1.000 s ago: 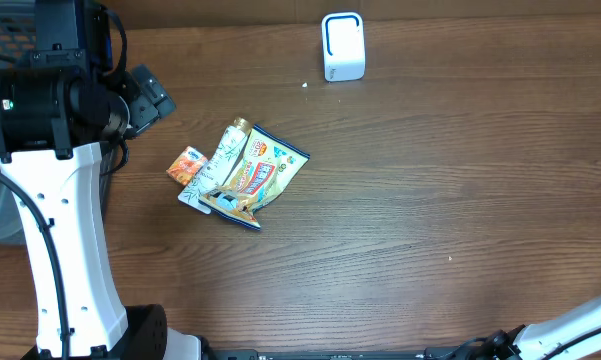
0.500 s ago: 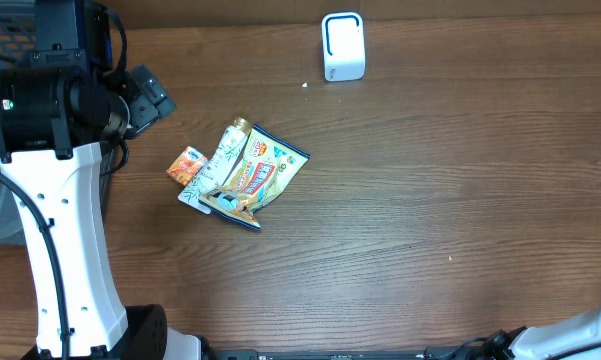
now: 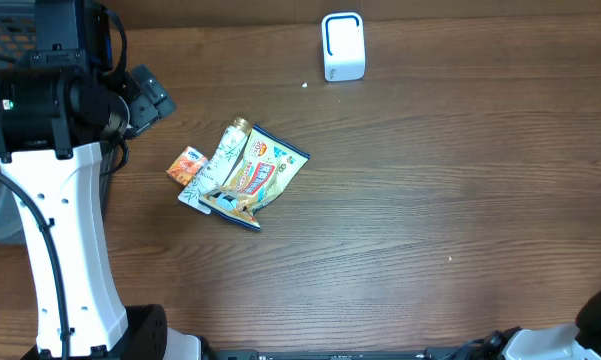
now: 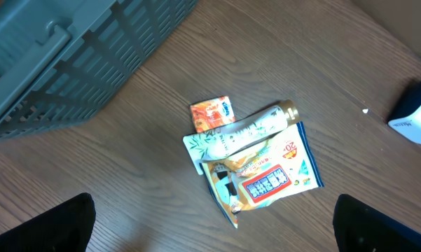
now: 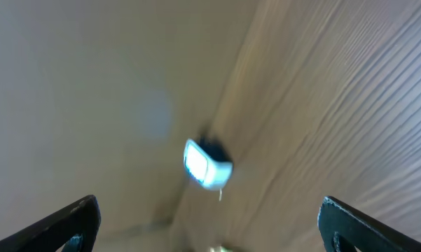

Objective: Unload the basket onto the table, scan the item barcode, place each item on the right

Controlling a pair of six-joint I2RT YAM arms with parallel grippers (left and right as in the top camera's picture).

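Overhead, the snack pouch [image 3: 263, 175], a tube [image 3: 223, 155] and a sachet [image 3: 187, 164] lay heaped left of centre, well apart from the white scanner [image 3: 343, 47]. The left wrist view showed the left gripper [image 4: 217, 234] spread wide, poised above the pouch: light, crinkly, slippery film, I judged, best pinched at a sealed edge. The blurred right wrist view showed the right gripper [image 5: 221, 227] likewise agape, empty, tilted toward the scanner.

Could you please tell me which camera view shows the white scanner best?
The overhead view: the white scanner appears there whole and in sharp focus. The left wrist view catches only part of it, cut off at the right edge of the picture. The right wrist view shows it whole but small and blurred.
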